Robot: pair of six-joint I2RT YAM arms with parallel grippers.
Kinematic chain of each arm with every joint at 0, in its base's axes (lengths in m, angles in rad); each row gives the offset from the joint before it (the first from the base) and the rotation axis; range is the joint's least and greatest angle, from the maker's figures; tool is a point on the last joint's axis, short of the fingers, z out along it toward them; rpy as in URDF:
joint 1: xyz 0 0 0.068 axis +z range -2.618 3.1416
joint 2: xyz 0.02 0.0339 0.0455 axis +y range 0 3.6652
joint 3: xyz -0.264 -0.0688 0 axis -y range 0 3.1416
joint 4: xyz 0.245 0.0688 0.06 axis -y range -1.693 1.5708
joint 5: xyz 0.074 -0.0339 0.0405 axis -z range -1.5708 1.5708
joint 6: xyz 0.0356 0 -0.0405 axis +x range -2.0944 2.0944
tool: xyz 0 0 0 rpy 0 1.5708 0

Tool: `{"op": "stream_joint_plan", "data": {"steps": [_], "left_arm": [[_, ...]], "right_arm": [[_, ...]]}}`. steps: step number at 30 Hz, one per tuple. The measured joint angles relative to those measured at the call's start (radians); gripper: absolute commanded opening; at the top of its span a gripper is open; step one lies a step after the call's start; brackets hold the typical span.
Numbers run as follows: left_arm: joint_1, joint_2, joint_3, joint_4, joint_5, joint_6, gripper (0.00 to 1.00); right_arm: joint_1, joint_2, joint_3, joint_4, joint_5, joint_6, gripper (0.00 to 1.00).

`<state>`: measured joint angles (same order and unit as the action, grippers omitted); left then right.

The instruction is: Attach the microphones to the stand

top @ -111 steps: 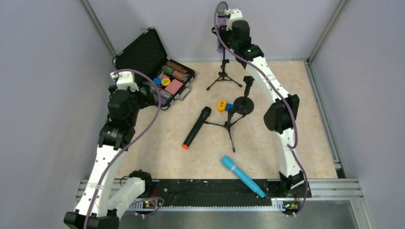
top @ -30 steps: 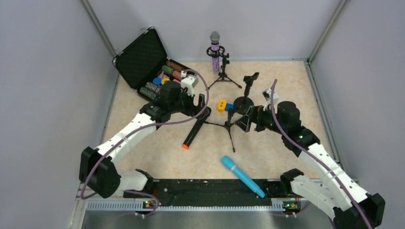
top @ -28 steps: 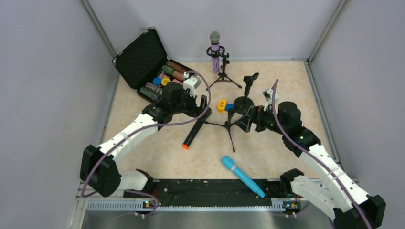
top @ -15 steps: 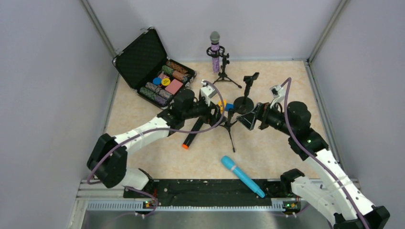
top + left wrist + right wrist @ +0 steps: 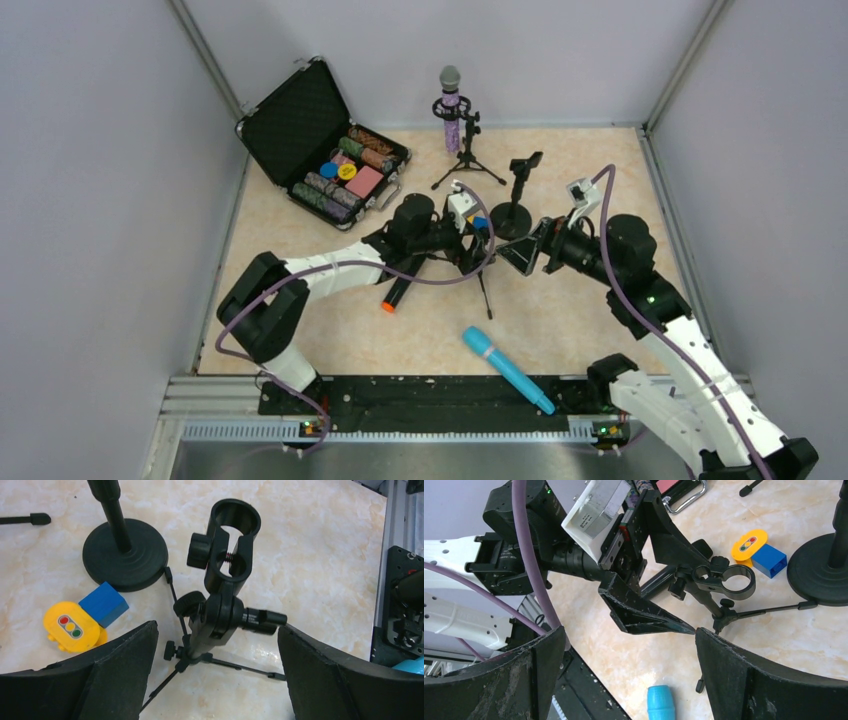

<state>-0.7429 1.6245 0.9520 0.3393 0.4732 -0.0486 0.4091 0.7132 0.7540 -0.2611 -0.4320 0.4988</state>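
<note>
Your left arm lies across the black microphone with the orange end (image 5: pixel 397 290), so from above you see only its lower body and orange tip; the head is hidden. The light-blue microphone (image 5: pixel 507 369) lies near the front rail, well apart from both claws, and each wrist camera catches only a cut-off sliver of it. The glittery purple microphone (image 5: pixel 452 108) stands upright in the far tripod's holder. From above, the small tripod stand (image 5: pixel 227 580) is mostly covered by the two wrists; its ring clip is empty. The left arm stretches low across the table to the right, and the left gripper (image 5: pixel 217 626) is spread wide around that stand's stem, with a gap on each side and neither finger touching. The right arm reaches in from the right with its wrist pointed left. The right gripper (image 5: pixel 629 630) is also spread wide, holding nothing, its tips near the stand and the left claw.
</note>
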Motion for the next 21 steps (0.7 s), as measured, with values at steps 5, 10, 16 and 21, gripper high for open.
{"op": "stream_joint_plan", "data": {"steps": [5,10,16,21], "left_arm": [[-0.012,0.042,0.014,0.066,-0.013,0.003,0.77],[-0.02,0.069,0.021,0.101,-0.033,0.013,0.64],[-0.039,0.069,0.021,0.115,-0.075,0.048,0.48],[-0.044,0.053,0.021,0.138,-0.143,0.092,0.43]], "right_arm": [[0.0,0.0,0.0,0.0,0.0,0.0,0.98],[0.0,0.001,0.0,0.0,0.0,0.0,0.98],[0.0,0.005,0.0,0.0,-0.001,-0.001,0.98],[0.0,0.014,0.0,0.0,-0.001,-0.007,0.98]]}}
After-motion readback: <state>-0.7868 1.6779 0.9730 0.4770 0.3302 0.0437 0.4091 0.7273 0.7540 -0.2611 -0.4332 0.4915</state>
